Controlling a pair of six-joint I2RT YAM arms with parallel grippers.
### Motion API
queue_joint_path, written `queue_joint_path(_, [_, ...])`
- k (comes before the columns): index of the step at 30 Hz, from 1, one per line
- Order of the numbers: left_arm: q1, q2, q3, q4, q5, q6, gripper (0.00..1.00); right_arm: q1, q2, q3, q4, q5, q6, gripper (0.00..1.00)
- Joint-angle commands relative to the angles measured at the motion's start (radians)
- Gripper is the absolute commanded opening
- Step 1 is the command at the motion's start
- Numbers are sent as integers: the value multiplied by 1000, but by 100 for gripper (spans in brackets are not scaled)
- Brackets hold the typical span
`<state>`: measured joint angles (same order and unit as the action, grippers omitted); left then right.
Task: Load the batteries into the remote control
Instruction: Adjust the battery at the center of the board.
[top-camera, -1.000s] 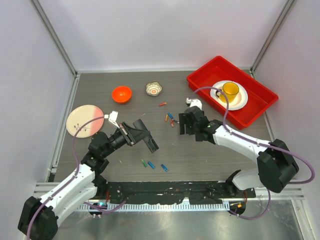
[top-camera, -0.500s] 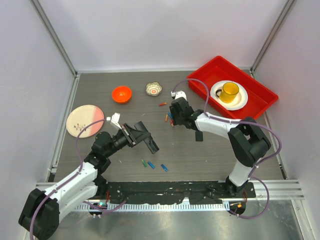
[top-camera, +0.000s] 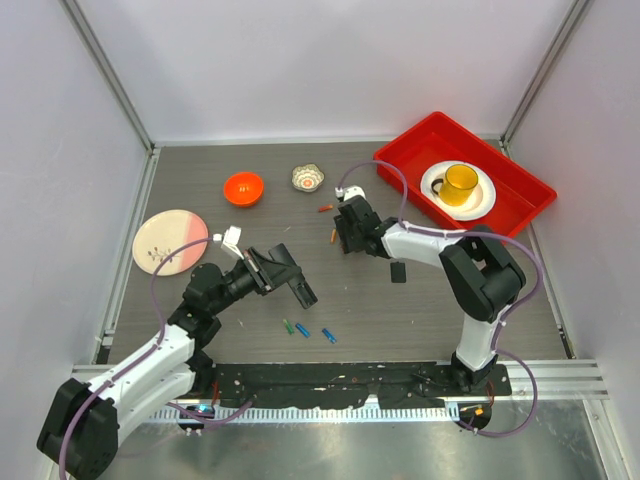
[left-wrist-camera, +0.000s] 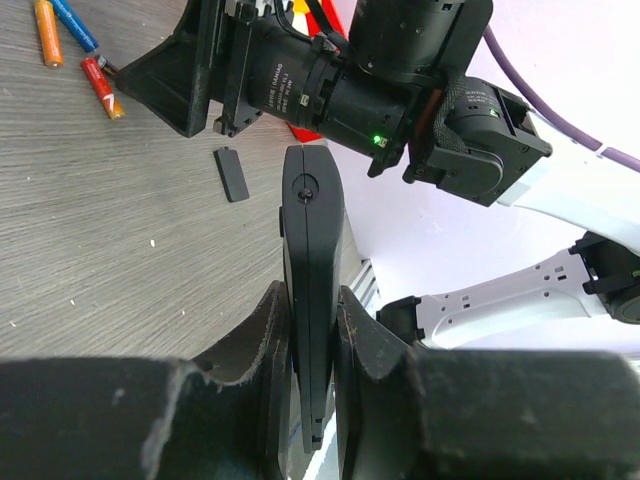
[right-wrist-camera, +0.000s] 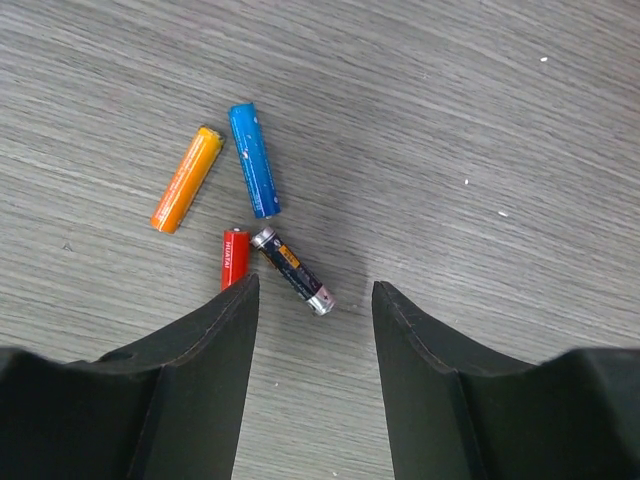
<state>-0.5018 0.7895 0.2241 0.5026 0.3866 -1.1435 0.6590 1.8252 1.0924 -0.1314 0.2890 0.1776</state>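
My left gripper (top-camera: 262, 270) is shut on the black remote control (top-camera: 290, 277) and holds it edge-on above the table; the left wrist view shows the remote (left-wrist-camera: 310, 240) clamped between the fingers (left-wrist-camera: 262, 350). My right gripper (top-camera: 345, 232) is open just above a cluster of batteries. In the right wrist view the gripper (right-wrist-camera: 312, 295) frames a black battery (right-wrist-camera: 292, 271), with a red battery (right-wrist-camera: 234, 256), a blue battery (right-wrist-camera: 253, 160) and an orange battery (right-wrist-camera: 186, 180) beside it. The black battery cover (top-camera: 397, 272) lies flat on the table to the right.
Three more batteries (top-camera: 302, 330) lie near the front centre and one (top-camera: 325, 208) behind the right gripper. An orange bowl (top-camera: 243, 187), a small patterned bowl (top-camera: 308, 178) and a pink plate (top-camera: 170, 241) stand at the left and back. A red tray (top-camera: 400, 160) holds a yellow cup (top-camera: 461, 182).
My right gripper has moved left and away from me, from near the battery cover to over the battery cluster. The left gripper with the remote has barely moved.
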Motion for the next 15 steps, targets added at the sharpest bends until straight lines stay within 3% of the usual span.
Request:
queue_joint_path(1, [3, -10, 43, 24, 20, 18, 0, -2, 14, 52, 15, -2, -23, 54])
queue_joint_path(9, [3, -4, 44, 28, 21, 18, 0, -2, 48, 50, 15, -5, -26, 51])
queue_joint_path(15, [5, -13, 35, 28, 18, 16, 0, -4, 51, 40, 22, -8, -9, 43])
